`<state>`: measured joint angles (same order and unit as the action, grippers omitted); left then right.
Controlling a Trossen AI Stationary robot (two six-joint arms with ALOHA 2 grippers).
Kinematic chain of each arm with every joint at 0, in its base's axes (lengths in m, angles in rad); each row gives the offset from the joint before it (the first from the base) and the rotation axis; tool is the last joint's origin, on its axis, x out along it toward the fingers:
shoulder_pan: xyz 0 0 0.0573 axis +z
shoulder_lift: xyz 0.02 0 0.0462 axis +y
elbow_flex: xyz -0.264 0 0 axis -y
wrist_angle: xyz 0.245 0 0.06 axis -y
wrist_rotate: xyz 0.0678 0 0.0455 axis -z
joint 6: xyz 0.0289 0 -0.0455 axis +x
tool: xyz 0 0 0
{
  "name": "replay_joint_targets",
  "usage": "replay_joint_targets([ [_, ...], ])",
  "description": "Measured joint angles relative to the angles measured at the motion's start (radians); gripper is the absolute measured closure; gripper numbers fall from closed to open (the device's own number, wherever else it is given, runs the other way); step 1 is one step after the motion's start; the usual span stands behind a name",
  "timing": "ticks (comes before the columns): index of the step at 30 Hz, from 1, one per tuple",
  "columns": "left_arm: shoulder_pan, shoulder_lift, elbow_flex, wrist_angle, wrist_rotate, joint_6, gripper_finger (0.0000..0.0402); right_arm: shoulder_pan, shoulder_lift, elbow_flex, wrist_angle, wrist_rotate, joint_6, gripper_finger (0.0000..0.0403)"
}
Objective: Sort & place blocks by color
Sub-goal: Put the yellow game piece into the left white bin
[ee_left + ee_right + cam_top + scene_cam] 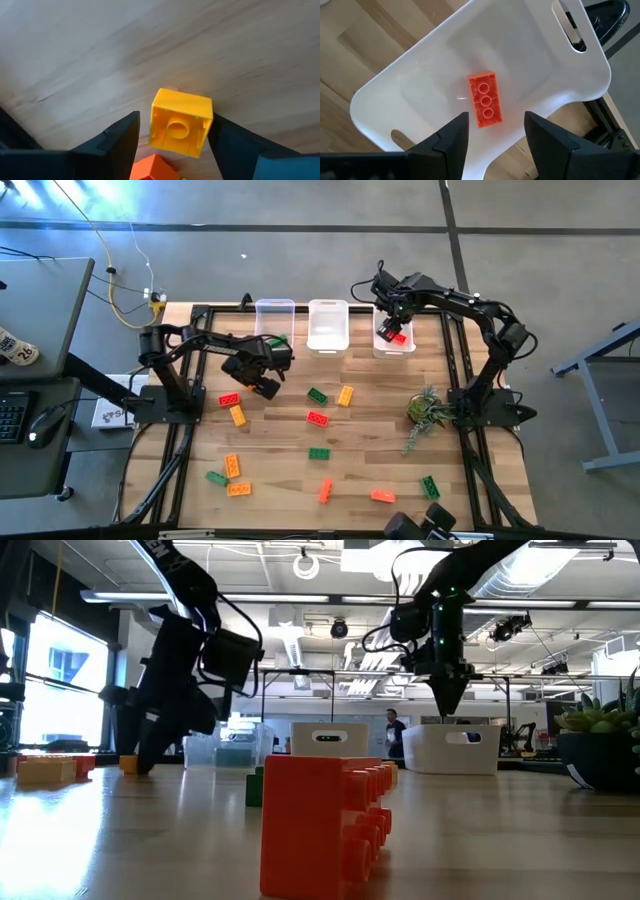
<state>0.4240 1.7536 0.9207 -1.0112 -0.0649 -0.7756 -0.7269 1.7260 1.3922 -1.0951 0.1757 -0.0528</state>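
Red block (325,825) looms nearest, hiding the table (120,840) behind it.

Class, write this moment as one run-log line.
left gripper: open around yellow block | right gripper: open above red block in right bin

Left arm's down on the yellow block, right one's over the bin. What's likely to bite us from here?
1. The left gripper straddles a tilted yellow block with an orange block beside it; closing may pinch both or skew the grip.
2. The right gripper hangs open over the right bin, where a red block lies; dipping lower could nudge the bin.
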Motion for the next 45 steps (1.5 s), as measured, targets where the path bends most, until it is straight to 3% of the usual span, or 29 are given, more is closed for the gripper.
replay_joint_targets([
  [6, 0.0, -0.009, -0.003, 0.026, 0.005, 0.022, 0.0216, 0.0, 0.0, 0.0, 0.005, 0.0, 0.002, 0.0224],
  [15, 0.001, -0.028, -0.004, 0.028, 0.024, 0.163, 0.0297, 0.0, 0.0, 0.0, -0.037, -0.006, 0.086, 0.0224],
  [20, 0.014, -0.087, 0.015, 0.059, 0.026, 0.233, 0.0297, 0.001, 0.0, 0.0, -0.063, -0.068, 0.141, 0.0224],
  [28, 0.082, -0.169, 0.111, 0.135, 0.038, 0.343, 0.0292, 0.003, 0.0, 0.002, -0.064, -0.28, 0.271, 0.0224],
  [34, 0.132, -0.176, 0.191, 0.274, 0.125, 0.425, 0.0291, 0.032, -0.04, 0.002, -0.048, -0.289, 0.34, 0.0224],
  [40, 0.167, -0.176, 0.206, 0.522, 0.233, 0.439, 0.029, 0.068, -0.11, 0.002, 0.002, -0.289, 0.419, 0.0224],
  [45, 0.19, -0.172, 0.206, 0.686, 0.237, 0.483, 0.029, 0.11, -0.138, 0.002, 0.039, -0.283, 0.49, 0.0224],
])
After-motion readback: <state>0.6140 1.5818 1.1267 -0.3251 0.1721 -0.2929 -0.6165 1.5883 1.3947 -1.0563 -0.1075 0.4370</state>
